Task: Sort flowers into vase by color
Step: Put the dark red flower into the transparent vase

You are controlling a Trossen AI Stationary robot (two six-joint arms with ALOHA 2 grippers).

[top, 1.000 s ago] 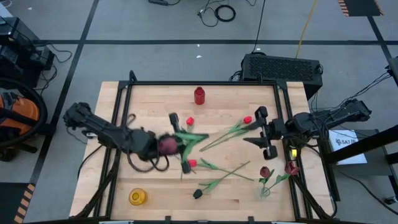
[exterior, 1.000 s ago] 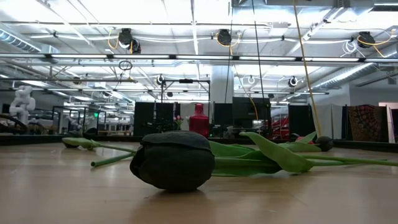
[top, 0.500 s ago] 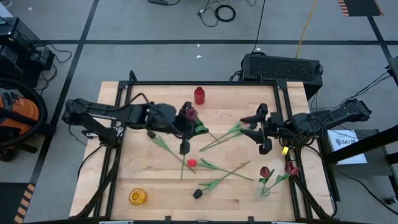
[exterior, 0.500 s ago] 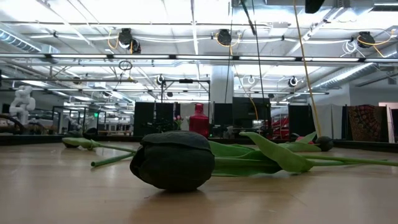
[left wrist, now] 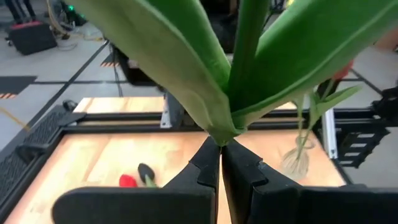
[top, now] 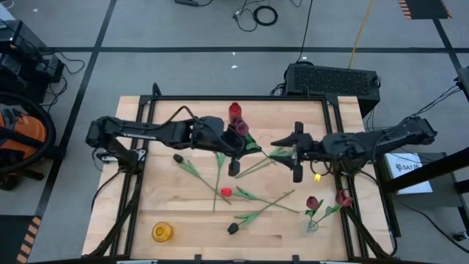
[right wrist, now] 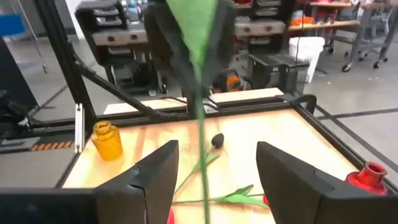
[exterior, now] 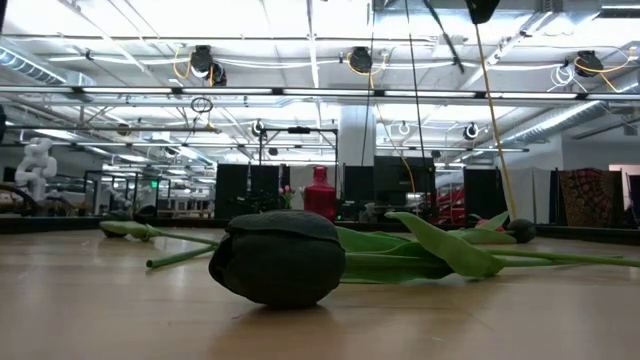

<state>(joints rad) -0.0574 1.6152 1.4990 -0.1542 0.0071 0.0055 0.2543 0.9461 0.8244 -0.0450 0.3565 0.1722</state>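
Wooden tabletop [top: 168,198] carries the work, and going from its left side: a yellow vase [top: 161,232] stands at the near left corner, well apart from everything in play. The left tool [top: 236,152] is pinched tight on the green stem of a maroon tulip [top: 241,128], lifted off the wood, with its head just beside the red vase [top: 234,111] at the far edge; the left wrist view shows the two fingers [left wrist: 208,165] closed right where the leaves fork. The step in hand is passing this maroon tulip to the right tool, and the stem, not the head, has to enter the open jaws. So the stem should be held out toward the right tool and let go once that has closed on it. Below the held flower, loose tulips lie across the middle: a black one [top: 177,158], a red one [top: 226,192], another black one [top: 232,229]. Further right, the right tool [top: 297,152] stands with jaws wide over a green stem [top: 260,163] on the wood, gripping nothing; it should move in to meet the left tool and take the maroon tulip's stem. Near the right edge a clear vase [top: 313,225] already holds two dark red tulips [top: 312,202].
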